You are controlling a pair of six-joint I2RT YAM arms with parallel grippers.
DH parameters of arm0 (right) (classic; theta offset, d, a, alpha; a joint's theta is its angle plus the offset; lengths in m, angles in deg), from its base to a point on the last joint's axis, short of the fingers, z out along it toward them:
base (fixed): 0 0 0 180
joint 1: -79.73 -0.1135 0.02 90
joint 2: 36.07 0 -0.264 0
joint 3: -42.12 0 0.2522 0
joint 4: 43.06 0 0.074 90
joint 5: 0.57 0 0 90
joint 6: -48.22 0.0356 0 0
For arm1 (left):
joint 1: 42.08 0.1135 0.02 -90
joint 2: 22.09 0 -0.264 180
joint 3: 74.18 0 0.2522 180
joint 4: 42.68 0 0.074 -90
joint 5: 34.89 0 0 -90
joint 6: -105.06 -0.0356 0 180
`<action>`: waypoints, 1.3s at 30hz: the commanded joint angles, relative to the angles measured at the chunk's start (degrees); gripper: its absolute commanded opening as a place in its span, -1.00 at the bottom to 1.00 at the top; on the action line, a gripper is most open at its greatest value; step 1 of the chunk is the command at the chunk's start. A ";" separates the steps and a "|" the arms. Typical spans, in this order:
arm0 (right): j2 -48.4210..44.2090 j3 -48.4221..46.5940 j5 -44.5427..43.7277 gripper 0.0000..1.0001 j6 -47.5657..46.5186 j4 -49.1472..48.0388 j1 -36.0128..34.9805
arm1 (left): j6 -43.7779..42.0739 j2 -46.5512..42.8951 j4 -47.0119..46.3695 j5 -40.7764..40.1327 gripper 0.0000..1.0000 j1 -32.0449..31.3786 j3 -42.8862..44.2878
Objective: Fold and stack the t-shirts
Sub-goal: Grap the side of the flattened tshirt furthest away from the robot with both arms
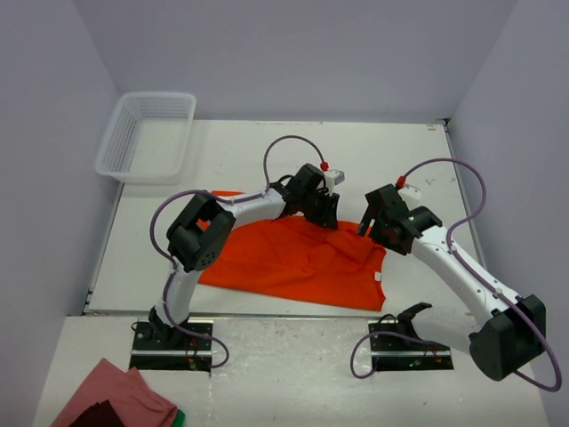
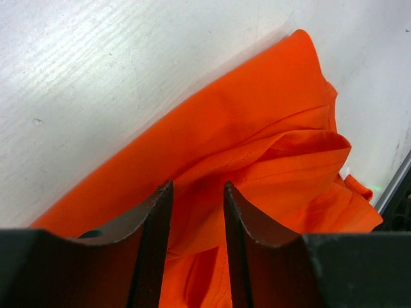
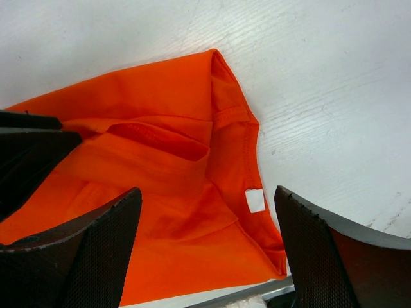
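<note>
Top external view: the orange t-shirt (image 1: 293, 258) lay spread but rumpled on the table (image 1: 427, 160), beneath both sets of jaws, not yet folded. The left gripper (image 2: 198, 192) had its jaws nearly together, with a raised ridge of fabric running into the narrow gap, but it had not yet pinched the shirt. Creases fanned out ahead of the jaws. The right gripper (image 3: 207, 192) had its jaws spread wide and held nothing. It hovered over the collar end, with the white tag (image 3: 255, 200) between the jaws and the shirt's edge just beyond the tips. Risks, as judged: the left pinch might catch only one wrinkle or the top layer, so a lift could slip free or drag the shirt into a bunch. The right jaws, closing where they were, could take the collar and lower layer unevenly, or scrape bare table. A pull from one arm alone would skew the shirt. The grippers were near each other, so a bump was possible. A basket (image 1: 147, 133) and a pink cloth (image 1: 111, 396) sat well apart from both jaws.
</note>
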 commanded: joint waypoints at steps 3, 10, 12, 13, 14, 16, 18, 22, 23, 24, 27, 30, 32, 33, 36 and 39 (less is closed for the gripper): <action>0.51 0.94 0.37 0.69 -0.06 -0.67 0.27 | -1.43 0.99 0.62 -1.63 -0.31 0.08 -0.36; 0.95 2.96 2.30 0.70 1.60 -0.84 0.27 | -1.07 0.46 -1.58 0.38 -0.55 -0.19 -4.76; 1.38 3.67 4.40 0.69 1.52 -2.33 0.27 | -0.73 0.37 -2.54 0.74 -0.66 -0.36 -5.55; 1.91 4.45 5.37 0.69 1.26 -3.03 0.27 | -0.64 0.37 -2.72 0.83 -0.76 -0.36 -5.73; 2.26 4.72 6.25 0.69 1.17 -4.69 0.27 | -0.63 0.37 -2.81 0.83 -0.84 -0.36 -5.82; 3.14 5.07 8.28 0.68 0.99 -6.11 0.27 | -0.63 0.28 -3.16 0.83 -1.00 -0.36 -6.08; 4.90 4.99 8.72 0.65 0.82 -7.25 0.27 | -0.63 0.02 -3.16 0.65 -1.00 -0.36 -6.34; 8.58 2.45 8.10 0.47 -0.23 -7.96 1.05 | -0.72 -0.33 -3.78 0.74 -1.00 -0.45 -7.40; 8.94 2.00 8.19 0.34 -0.41 -8.22 1.49 | -0.64 -0.33 -3.95 0.83 -1.00 -0.45 -7.83; 9.21 1.65 8.54 0.27 -0.76 -8.49 1.93 | -0.55 -0.33 -4.13 0.92 -1.00 -0.45 -8.01; 9.65 1.12 9.86 0.05 -1.64 -9.89 3.95 | -0.37 -0.60 -5.18 1.44 -1.00 -0.45 -9.15; 10.17 1.38 11.18 -0.02 -2.26 -10.68 5.28 | -0.20 -0.77 -5.88 1.88 -1.00 -0.36 -9.77; 10.44 1.47 10.39 -0.01 -2.35 -10.86 5.71 | -0.19 -0.60 -6.15 2.41 -1.00 -0.36 -9.86; 10.44 1.56 10.39 0.00 -2.43 -11.04 5.98 | -0.20 -0.60 -6.24 2.32 -1.00 -0.45 -9.95; 11.05 1.38 11.17 0.01 -3.05 -11.48 7.12 | -0.20 -0.25 -6.41 2.67 -1.00 -0.36 -10.04; 12.46 1.21 12.93 0.00 -3.40 -12.26 7.47 | -0.20 -0.25 -6.59 2.76 -1.00 -0.36 -10.12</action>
